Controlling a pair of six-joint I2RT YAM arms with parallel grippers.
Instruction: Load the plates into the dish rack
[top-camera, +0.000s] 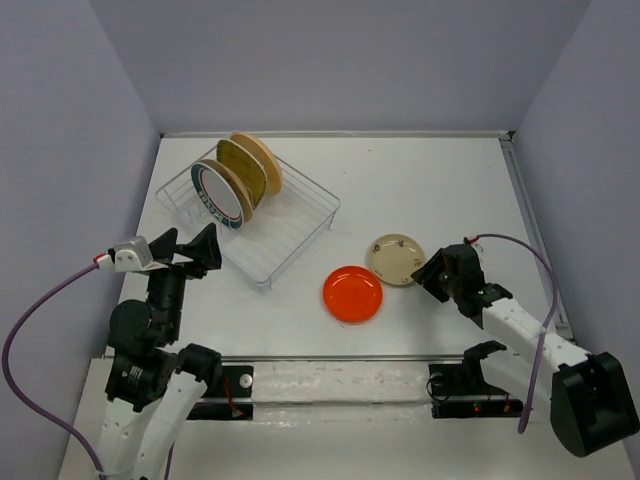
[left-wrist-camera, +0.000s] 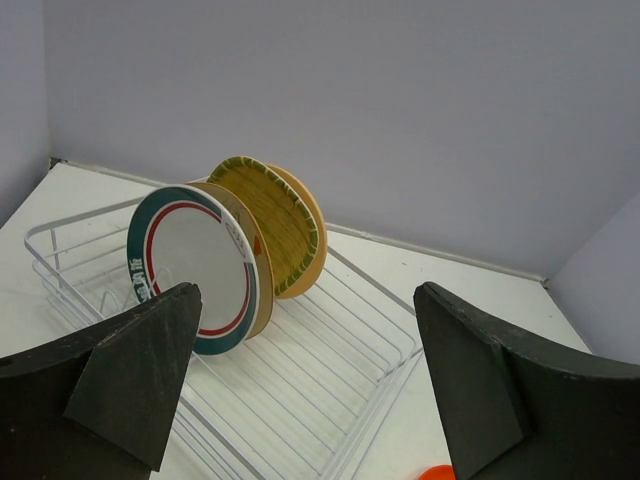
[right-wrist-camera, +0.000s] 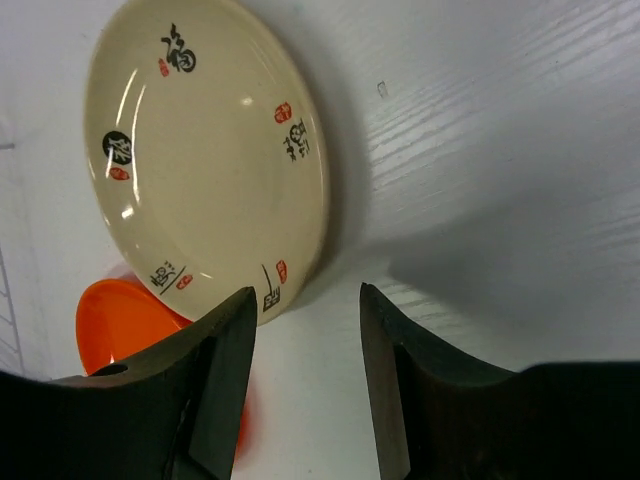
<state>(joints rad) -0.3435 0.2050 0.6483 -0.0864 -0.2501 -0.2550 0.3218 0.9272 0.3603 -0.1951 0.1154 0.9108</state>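
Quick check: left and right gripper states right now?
Left gripper: open, empty.
Right gripper: open, empty, jaws by the rim of the small beige round plate with painted marks.

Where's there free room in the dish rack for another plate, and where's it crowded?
Free: the near-right half of the dish rack, bare wires between the green-rimmed plate and the rack's near rim. Crowded: its far-left end, where the standing plates bunch together.

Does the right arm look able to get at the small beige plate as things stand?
Likely yes: the right gripper is at the beige plate's near rim, jaws apart, nothing between them; the orange plate lies on its far side.
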